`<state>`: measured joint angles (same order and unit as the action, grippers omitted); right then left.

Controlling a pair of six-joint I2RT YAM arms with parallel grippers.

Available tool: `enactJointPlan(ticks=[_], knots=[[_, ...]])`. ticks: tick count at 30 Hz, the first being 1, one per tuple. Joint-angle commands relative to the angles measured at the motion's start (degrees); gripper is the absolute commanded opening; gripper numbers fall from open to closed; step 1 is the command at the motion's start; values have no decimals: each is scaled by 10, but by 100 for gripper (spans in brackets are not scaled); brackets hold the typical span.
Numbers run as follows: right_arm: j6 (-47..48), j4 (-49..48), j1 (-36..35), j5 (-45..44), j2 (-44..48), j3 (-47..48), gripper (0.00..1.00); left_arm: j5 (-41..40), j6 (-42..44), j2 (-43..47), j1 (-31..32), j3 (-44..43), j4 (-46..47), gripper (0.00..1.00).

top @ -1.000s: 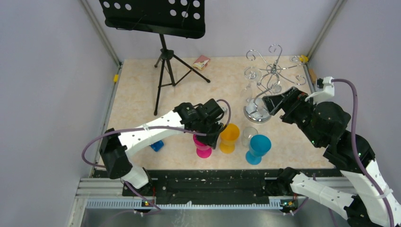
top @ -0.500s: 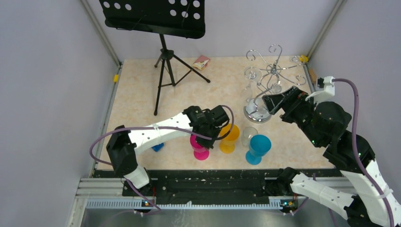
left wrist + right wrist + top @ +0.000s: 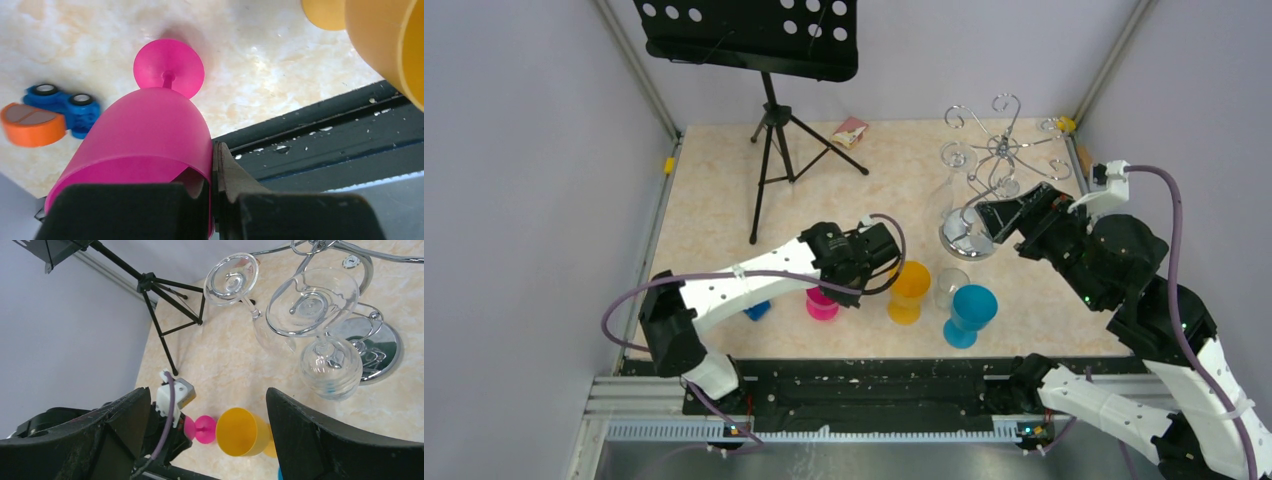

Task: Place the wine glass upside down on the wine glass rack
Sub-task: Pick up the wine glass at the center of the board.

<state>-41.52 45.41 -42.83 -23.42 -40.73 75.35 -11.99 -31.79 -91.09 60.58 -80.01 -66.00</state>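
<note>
A pink wine glass [image 3: 822,303] [image 3: 150,130] stands tilted near the table's front edge, its foot [image 3: 169,67] toward the table. My left gripper [image 3: 849,280] [image 3: 212,165] is shut on its rim, one finger inside the bowl and one outside. The chrome wine glass rack [image 3: 999,150] stands at the back right on a round mirror base [image 3: 380,347]. Two clear glasses [image 3: 320,340] [image 3: 235,275] hang upside down from it. My right gripper [image 3: 994,215] [image 3: 207,392] hovers open beside the rack's base, holding nothing.
A yellow glass [image 3: 910,290], a clear glass [image 3: 949,285] and a blue glass [image 3: 971,312] stand right of the pink one. A blue toy car [image 3: 65,107] lies to its left. A black music stand [image 3: 769,130] and a small box [image 3: 850,131] are at the back.
My left gripper has shut on the pink glass's rim and shifted it to the left, away from the yellow glass. The right arm has not moved.
</note>
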Motion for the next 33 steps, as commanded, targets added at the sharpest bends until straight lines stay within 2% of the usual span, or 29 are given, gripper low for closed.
enactJointPlan(ticks=[1, 7, 11, 20, 22, 27, 33], knots=[[9, -30, 6, 9, -4, -8, 87, -95, -18, 67, -1, -42, -44, 0], [9, -38, 6, 22, -12, -11, 87, -140, -22, 149, -1, -39, -25, 0], [17, -54, 6, 38, -14, -15, 87, -144, -26, 222, 0, -11, 25, 0], [24, -125, 6, 104, -3, -46, 87, -89, -34, 380, -1, 67, 166, 0], [27, -134, 6, 113, -6, -48, 87, -71, -41, 395, -1, 75, 193, 0], [36, -158, 6, 146, -13, -54, 87, 34, -32, 395, -2, 80, 250, 0], [36, -152, 6, 169, -34, -50, 87, 50, -35, 387, -2, 70, 271, 0]])
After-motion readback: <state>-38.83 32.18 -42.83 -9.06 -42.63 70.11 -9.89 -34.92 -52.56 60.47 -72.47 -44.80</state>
